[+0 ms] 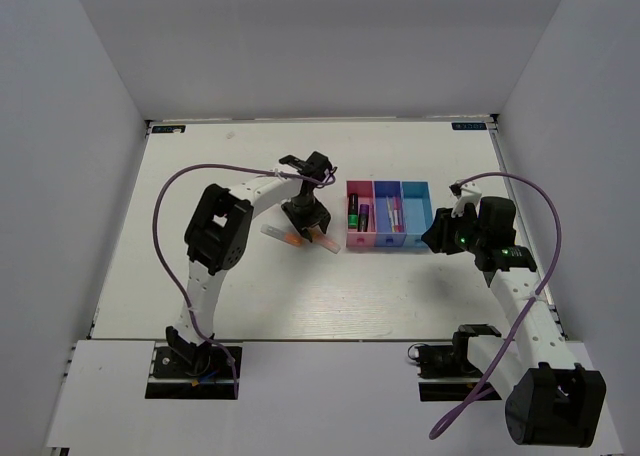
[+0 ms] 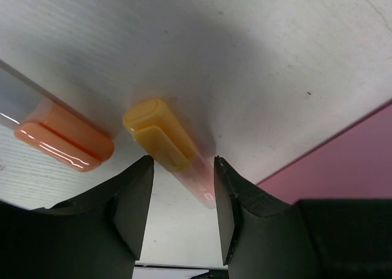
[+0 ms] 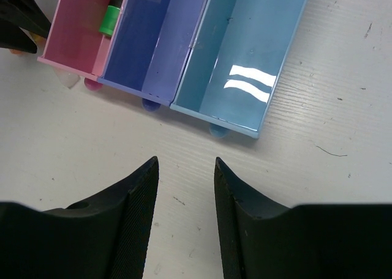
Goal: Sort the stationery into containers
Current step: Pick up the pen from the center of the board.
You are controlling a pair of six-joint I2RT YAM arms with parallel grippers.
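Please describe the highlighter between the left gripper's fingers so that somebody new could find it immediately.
Find the pink bin, leftmost of the three joined bins. Just left of it, on the table, lie two short pens: the highlighter wanted has a yellow cap, its neighbour an orange one.

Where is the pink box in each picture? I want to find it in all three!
Top view: the pink bin is near the middle of the picture, leftmost of the three joined bins.
Left wrist view: only a slice of its pink wall shows, at the right edge.
Right wrist view: it is at the top left, with a green-and-black marker inside.
Shared landmark: the left arm's black fingers, right beside the pink bin in every view.
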